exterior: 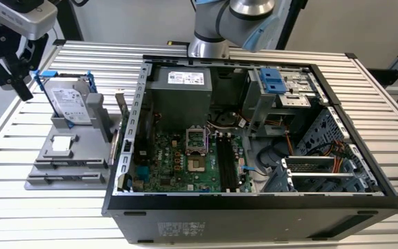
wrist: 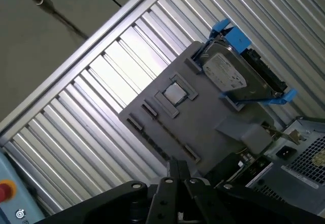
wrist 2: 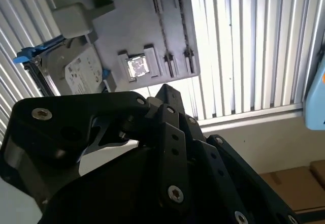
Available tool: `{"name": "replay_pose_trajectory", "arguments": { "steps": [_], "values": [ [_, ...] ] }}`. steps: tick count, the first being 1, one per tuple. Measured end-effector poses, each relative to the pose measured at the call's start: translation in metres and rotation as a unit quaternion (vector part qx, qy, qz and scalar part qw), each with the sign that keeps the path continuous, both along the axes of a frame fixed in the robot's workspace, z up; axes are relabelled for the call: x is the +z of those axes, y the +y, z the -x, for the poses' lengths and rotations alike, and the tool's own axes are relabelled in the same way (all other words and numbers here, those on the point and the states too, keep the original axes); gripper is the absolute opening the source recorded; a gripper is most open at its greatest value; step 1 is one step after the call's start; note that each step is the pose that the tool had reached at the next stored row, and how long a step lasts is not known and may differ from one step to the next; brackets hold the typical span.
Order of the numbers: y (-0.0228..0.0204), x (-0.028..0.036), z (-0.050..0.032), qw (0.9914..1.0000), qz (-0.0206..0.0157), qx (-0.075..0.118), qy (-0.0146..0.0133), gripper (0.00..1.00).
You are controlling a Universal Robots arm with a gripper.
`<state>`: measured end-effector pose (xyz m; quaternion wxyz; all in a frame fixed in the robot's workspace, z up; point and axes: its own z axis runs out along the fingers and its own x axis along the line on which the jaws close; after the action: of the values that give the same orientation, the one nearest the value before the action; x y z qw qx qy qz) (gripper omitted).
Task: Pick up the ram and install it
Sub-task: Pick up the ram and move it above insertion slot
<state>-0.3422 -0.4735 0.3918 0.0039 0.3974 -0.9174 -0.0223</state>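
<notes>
Slatted table (exterior: 53, 207) lies under the tool (wrist: 176, 168), near the hard drive (exterior: 67, 101).

Slatted metal table (exterior: 379, 98), open computer case (exterior: 254, 220), grey holder plate (exterior: 64, 174), perhaps plastic, alongside

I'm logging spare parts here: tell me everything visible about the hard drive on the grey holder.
The hard drive is a silver metal slab with a white label on its broad face, clipped in a blue plastic frame. It stands on edge in a slot of the grey holder on the slatted table.
</notes>
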Motion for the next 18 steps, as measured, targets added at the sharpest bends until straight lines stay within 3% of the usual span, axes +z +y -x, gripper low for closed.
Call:
{"name": "replay_pose_trajectory", "arguments": {
  "steps": [5, 10, 18],
  "values": [
    [0.0000, 0.0000, 0.0000, 0.99972, 0.0000, 0.024, 0.0000, 0.00],
    [0.0000, 0.0000, 0.0000, 0.99890, 0.0000, 0.047, 0.0000, 0.00],
    [0.0000, 0.0000, 0.0000, 0.99609, 0.0000, 0.088, 0.0000, 0.00]
  ]
}}
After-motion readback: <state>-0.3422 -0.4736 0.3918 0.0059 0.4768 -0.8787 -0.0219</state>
